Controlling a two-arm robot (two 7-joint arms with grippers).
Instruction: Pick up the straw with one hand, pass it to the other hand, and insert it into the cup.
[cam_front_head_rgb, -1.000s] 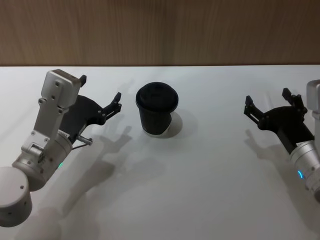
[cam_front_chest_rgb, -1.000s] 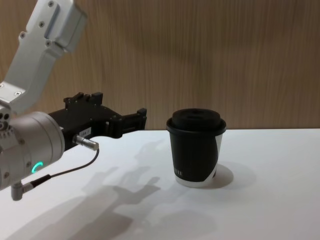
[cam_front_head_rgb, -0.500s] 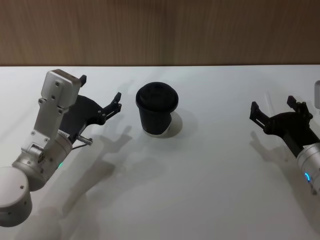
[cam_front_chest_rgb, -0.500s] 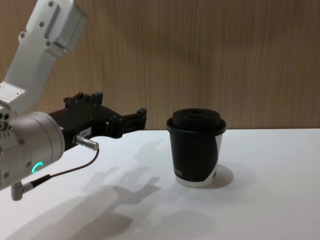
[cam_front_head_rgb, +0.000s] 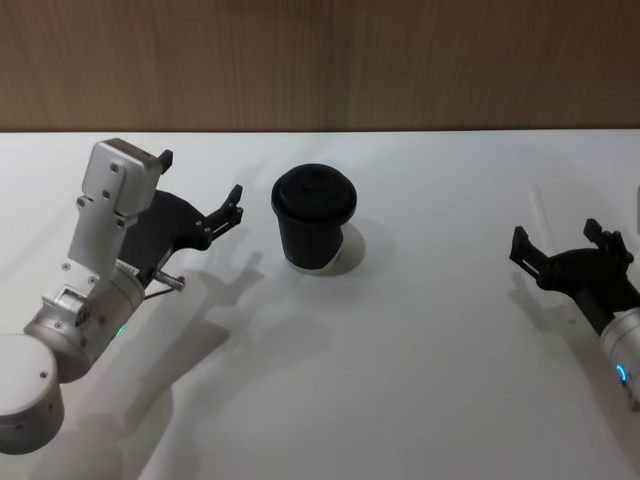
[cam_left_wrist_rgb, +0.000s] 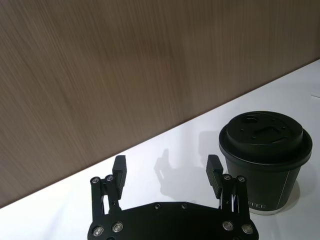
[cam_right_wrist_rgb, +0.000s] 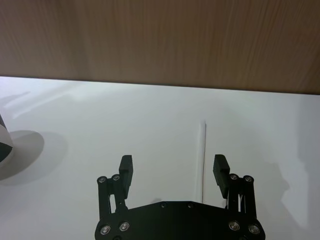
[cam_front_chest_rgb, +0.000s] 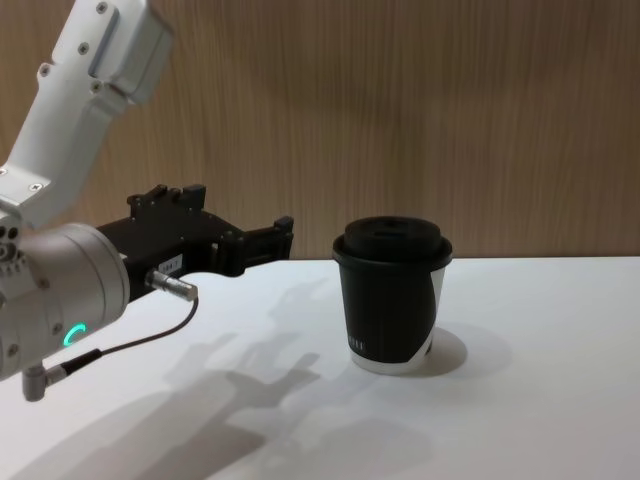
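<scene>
White tabletop (cam_front_head_rgb: 400, 380) spreads out in front of me, with a wood-panelled wall (cam_front_head_rgb: 320, 60) behind it. The black paper cup (cam_front_head_rgb: 313, 230) stands upright on the table, its domed black lid on; from the chest view I see the cup (cam_front_chest_rgb: 390, 295) with its white diagonal stripe and white base rim.

My left gripper (cam_front_head_rgb: 200, 175) hangs just to the left of the cup, above the table and apart from it. Its fingers are spread wide and hold nothing; in the left wrist view this gripper (cam_left_wrist_rgb: 167, 167) points towards the wall, with the cup (cam_left_wrist_rgb: 262, 160) just beside one finger.

My right gripper (cam_front_head_rgb: 556, 240) is well to the right of the cup, low over the table, also spread wide and empty. The thin white straw (cam_right_wrist_rgb: 204, 160) lies flat on the table on that side of the cup, below the gap of the right gripper (cam_right_wrist_rgb: 172, 165) and closer to one finger than to the other. Whether that finger touches it I cannot tell. From the head view, one end of the straw (cam_front_head_rgb: 540, 208) pokes out just past the fingertips, towards the wall.
</scene>
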